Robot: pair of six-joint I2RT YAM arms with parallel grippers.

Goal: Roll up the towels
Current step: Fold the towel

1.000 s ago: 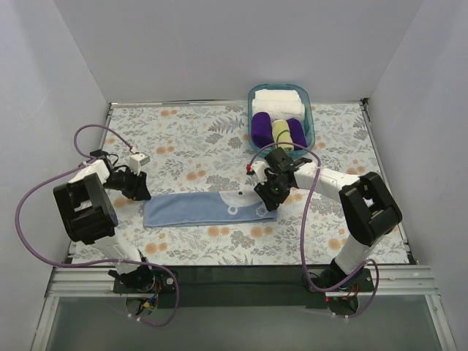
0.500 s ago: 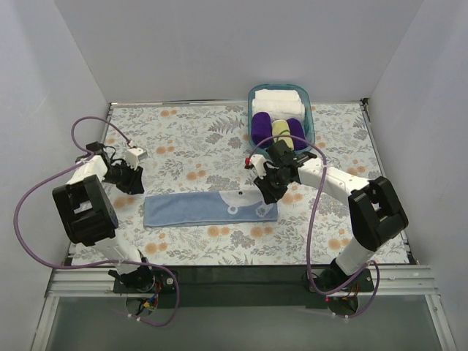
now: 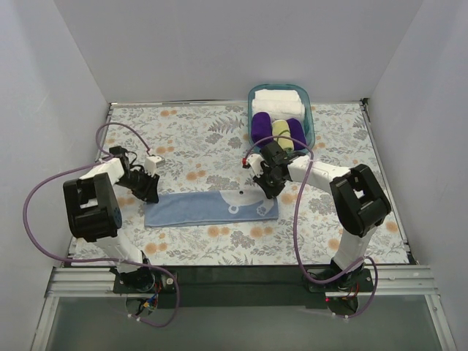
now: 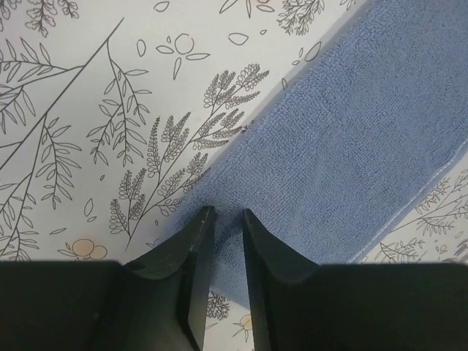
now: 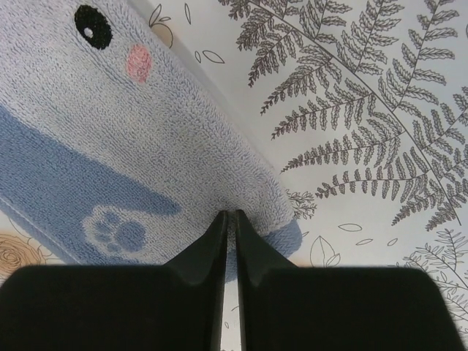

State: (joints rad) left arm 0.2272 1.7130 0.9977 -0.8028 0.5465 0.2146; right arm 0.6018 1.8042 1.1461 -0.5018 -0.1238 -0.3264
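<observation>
Ends matter; we see the blue towel (image 3: 197, 208) lying left-to-right on the table (image 3: 197, 142); left fingers (image 4: 186, 270), narrowly parted, over its left end; right fingers (image 5: 208, 252), pressed together, at its right.

Blue towel (image 3: 210, 208) flat; yellow towel (image 3: 281, 134) rolled

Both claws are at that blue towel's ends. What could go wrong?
The right gripper looks shut at the very edge of the towel, so it may slip off. The left gripper sits over one corner only, so the towel could bunch or roll crooked.
</observation>
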